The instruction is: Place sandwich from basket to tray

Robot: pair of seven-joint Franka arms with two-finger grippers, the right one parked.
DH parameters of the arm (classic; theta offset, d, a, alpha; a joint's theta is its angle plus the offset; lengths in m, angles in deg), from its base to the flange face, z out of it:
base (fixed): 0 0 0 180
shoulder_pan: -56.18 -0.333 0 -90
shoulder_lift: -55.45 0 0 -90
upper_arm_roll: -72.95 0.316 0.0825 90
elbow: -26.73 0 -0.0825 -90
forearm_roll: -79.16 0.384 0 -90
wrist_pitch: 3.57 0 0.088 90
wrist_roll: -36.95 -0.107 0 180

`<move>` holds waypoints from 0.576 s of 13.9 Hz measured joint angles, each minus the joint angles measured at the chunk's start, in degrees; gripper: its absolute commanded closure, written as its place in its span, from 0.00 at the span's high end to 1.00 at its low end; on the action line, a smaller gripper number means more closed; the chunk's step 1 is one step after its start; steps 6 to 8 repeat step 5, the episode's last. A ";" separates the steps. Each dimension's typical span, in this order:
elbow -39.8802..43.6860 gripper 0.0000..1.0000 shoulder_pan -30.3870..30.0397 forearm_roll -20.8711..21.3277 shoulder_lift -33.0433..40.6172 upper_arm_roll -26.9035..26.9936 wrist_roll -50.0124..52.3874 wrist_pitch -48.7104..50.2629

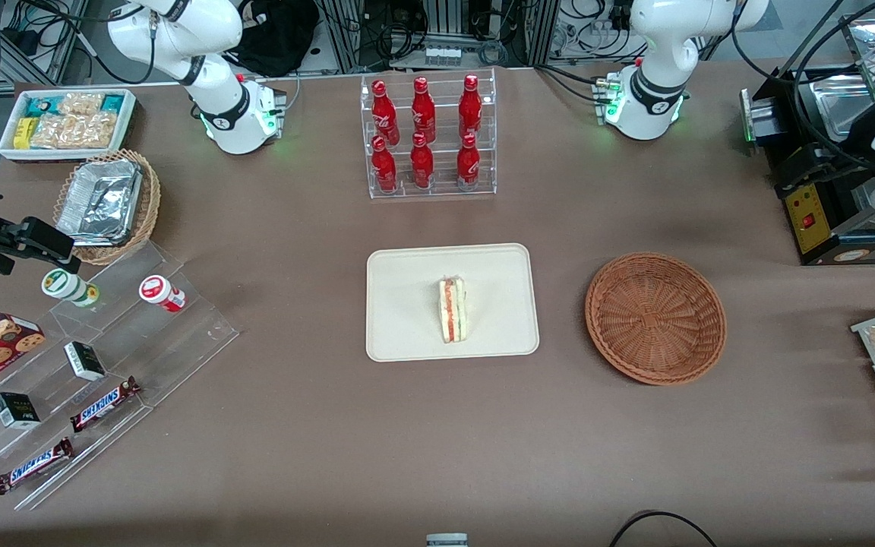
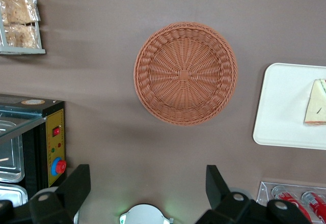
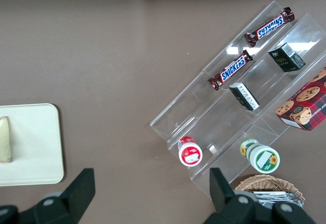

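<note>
Sandwich (image 1: 452,310) is lying on the tray (image 1: 399,334); your gripper (image 2: 147,188) is hovering spread apart above the empty basket (image 2: 185,73).

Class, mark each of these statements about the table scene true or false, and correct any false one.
1. The sandwich lies on the tray. True.
2. The basket holds a sandwich. False: nothing is in it.
3. The claw grips the sandwich. False: it is open, holding nothing, up above the table near the basket.
4. The basket sits beside the tray, toward the working arm's end of the table. True.
5. The sandwich touches the tray's rim. False: it lies near the tray's middle.
</note>
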 measured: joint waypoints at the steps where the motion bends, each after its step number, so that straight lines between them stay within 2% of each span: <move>1: 0.40 1.00 -0.06 0.21 -0.27 0.02 -0.03 0.00; 8: 0.89 1.00 -0.94 0.31 -0.50 0.12 -0.19 0.01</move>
